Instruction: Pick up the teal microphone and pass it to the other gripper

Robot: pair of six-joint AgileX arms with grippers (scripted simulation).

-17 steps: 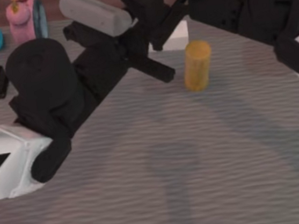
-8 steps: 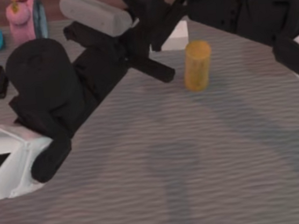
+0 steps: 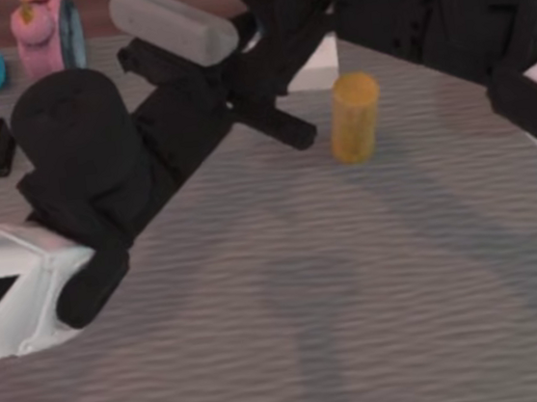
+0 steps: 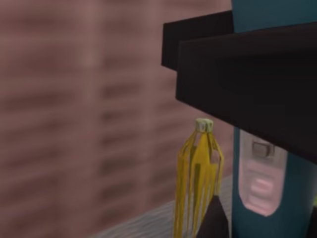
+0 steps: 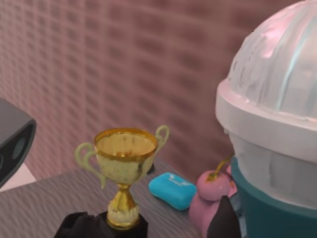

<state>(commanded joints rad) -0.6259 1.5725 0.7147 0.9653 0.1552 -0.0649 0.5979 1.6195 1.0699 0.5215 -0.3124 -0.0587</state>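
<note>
The teal microphone (image 4: 275,208) stands upright between the fingers of my left gripper (image 4: 265,224), which is shut on its handle just below the white switch patch (image 4: 258,181). Its round white-grey head (image 5: 277,94) shows large at the right of the right wrist view. My right gripper (image 3: 277,16) is open, its two black fingers (image 4: 247,89) lying one on each side of the handle above the switch. In the top view the two grippers meet at the back centre; my left gripper (image 3: 258,88) and both arms hide the microphone there.
An orange cylinder (image 3: 353,117) stands just right of the grippers, a white block (image 3: 319,65) behind it. At the back left are a gold trophy (image 5: 124,173) on a black base, a light-blue object (image 5: 172,190) and a pink figure (image 3: 39,35).
My right gripper has edged up and left over the microphone, covering the teal bit that showed at the top view's upper edge. The left arm has stayed still.
</note>
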